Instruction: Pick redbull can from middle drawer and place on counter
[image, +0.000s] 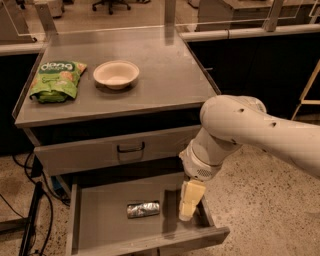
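The redbull can (143, 209) lies on its side on the floor of the open middle drawer (100, 227), near its centre. My gripper (188, 207) hangs from the white arm (235, 132) over the drawer's right part. It points down, to the right of the can and apart from it, with nothing visibly in it. The counter (160, 75) is the cabinet's steel top above the drawers.
A green snack bag (56, 80) and a cream bowl (116, 74) sit on the counter's left half. The top drawer front (120, 149) with a black handle is shut above the open drawer. Cables (30, 200) trail on the floor to the left.
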